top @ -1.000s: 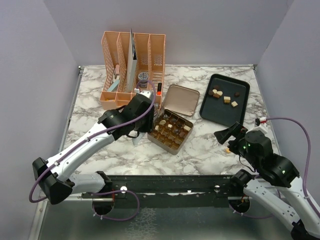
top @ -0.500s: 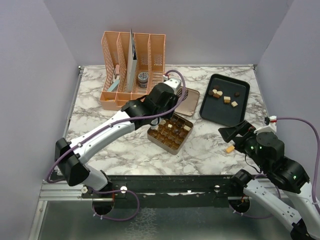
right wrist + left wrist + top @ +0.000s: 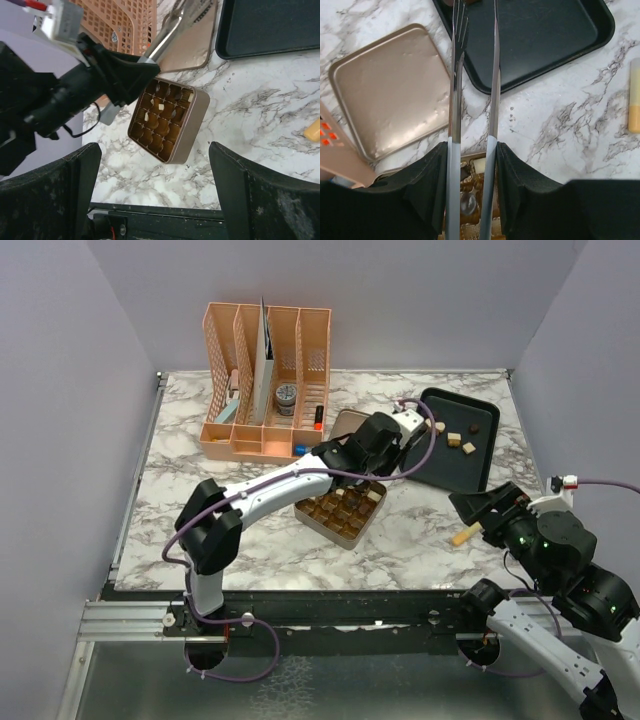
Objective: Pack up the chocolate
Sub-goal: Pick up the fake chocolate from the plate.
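left tool (image 3: 471, 155), tongs (image 3: 455, 100) now over tray (image 3: 545, 40)

Left arm (image 3: 268, 490) reaches forward, left gripper (image 3: 471, 156) clamped on tongs (image 3: 494, 75); right gripper (image 3: 152, 152) hangs back, spread wide

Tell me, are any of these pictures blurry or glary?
Top view: even light, soft shadows on the table. Left wrist view: a dull sheen on the gold lid. Right wrist view: its own fingers dark and slightly soft, the tin sharp.
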Robot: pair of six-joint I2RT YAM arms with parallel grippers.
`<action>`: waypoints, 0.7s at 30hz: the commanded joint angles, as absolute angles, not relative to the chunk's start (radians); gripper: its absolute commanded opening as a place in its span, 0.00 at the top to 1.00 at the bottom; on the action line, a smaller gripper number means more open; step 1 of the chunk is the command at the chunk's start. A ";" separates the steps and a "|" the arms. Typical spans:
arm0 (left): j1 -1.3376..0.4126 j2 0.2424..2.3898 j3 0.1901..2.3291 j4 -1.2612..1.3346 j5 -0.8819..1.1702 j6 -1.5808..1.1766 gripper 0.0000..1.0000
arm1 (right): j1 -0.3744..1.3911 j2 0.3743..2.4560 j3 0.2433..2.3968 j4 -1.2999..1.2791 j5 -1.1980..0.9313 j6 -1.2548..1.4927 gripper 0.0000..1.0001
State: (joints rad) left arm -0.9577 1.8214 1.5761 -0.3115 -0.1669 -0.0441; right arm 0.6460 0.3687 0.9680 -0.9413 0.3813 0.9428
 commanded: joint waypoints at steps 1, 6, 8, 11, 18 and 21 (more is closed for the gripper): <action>-0.957 1.896 1.607 -0.149 -0.075 -0.005 0.56 | 0.643 0.355 0.994 -0.986 0.419 0.951 0.06; -0.957 2.026 1.689 -0.112 -0.032 0.029 0.56 | 0.643 0.360 1.003 -0.993 0.427 0.963 0.07; -0.957 2.086 1.737 -0.107 -0.026 0.038 0.56 | 0.643 0.361 1.006 -0.997 0.429 0.967 0.07; -0.957 2.147 1.795 -0.102 -0.031 0.053 0.56 | 0.643 0.360 1.007 -0.997 0.435 0.969 0.07; -0.957 2.247 1.883 -0.091 -0.075 0.096 0.56 | 0.643 0.370 1.019 -0.989 0.439 0.963 0.07; -0.957 2.279 1.904 -0.081 -0.075 0.108 0.55 | 0.643 0.374 1.026 -0.984 0.438 0.960 0.07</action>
